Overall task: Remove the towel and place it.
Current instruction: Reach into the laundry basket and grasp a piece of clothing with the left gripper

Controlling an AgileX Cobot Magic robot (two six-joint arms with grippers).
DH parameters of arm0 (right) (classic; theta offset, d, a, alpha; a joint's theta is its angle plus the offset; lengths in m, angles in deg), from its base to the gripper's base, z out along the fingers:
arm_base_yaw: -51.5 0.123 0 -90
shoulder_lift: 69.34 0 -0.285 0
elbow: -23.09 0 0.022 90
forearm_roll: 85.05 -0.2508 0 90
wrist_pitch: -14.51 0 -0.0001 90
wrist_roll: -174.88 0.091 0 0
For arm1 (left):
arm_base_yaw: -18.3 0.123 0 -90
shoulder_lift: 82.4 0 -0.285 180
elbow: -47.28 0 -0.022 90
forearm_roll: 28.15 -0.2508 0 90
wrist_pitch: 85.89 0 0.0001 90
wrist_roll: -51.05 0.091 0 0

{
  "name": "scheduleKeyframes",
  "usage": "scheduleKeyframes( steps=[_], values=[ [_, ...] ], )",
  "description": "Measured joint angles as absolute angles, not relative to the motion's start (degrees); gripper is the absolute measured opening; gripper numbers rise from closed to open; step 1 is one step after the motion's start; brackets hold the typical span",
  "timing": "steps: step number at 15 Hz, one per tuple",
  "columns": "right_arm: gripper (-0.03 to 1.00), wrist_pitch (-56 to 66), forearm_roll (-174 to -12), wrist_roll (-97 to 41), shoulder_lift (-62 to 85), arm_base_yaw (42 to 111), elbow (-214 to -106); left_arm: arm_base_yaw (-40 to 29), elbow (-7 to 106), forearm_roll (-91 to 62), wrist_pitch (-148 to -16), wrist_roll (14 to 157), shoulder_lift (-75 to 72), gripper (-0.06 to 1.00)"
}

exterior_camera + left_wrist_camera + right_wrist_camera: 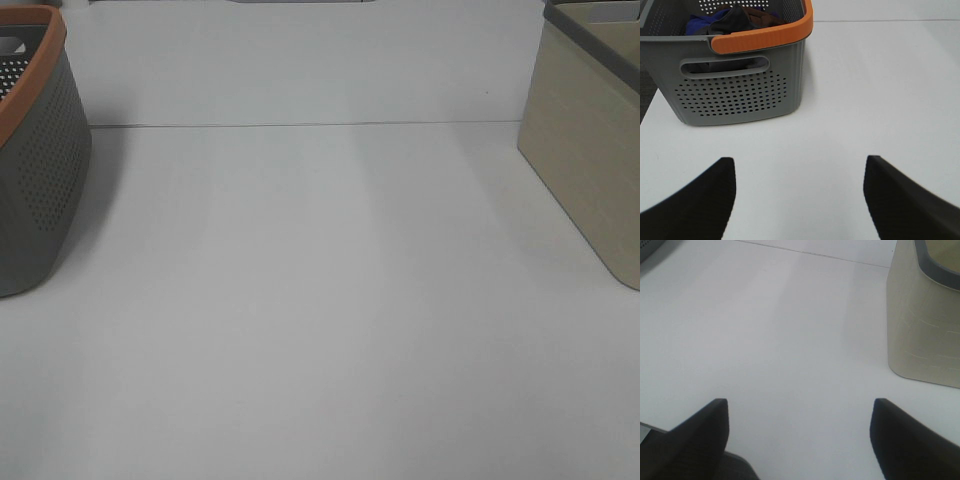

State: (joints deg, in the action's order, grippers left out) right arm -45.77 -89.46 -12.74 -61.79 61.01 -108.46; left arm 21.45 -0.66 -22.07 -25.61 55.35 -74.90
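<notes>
Reach not begun | left gripper point(799, 160), right gripper point(801, 401) spread, empty | dark soft towel point(736, 21) in grey perforated orange-rimmed basket point(740, 95), left edge of white table point(320, 300) | next, likely: left descent over rim.

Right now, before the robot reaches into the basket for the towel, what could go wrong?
1. The dark towel lies bunched with a blue cloth and a brown cloth in the grey basket, so the open left gripper might pinch the wrong one, or several.
2. The basket may be light; a snagged cloth might drag or tip it.
</notes>
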Motion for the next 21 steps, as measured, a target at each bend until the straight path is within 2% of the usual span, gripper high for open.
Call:
scheduleKeyframes(
  steps=[17,21],
  values=[
    [0.76,-45.77,-89.86,-12.74,-61.79,61.01,-108.46,21.45,-0.66,-22.07,-25.61,55.35,-74.90,0.67],
    [0.76,-45.77,-90.15,-12.74,-61.79,59.29,-108.46,21.45,-0.66,-22.07,-25.61,55.35,-74.90,0.67]
  ],
)
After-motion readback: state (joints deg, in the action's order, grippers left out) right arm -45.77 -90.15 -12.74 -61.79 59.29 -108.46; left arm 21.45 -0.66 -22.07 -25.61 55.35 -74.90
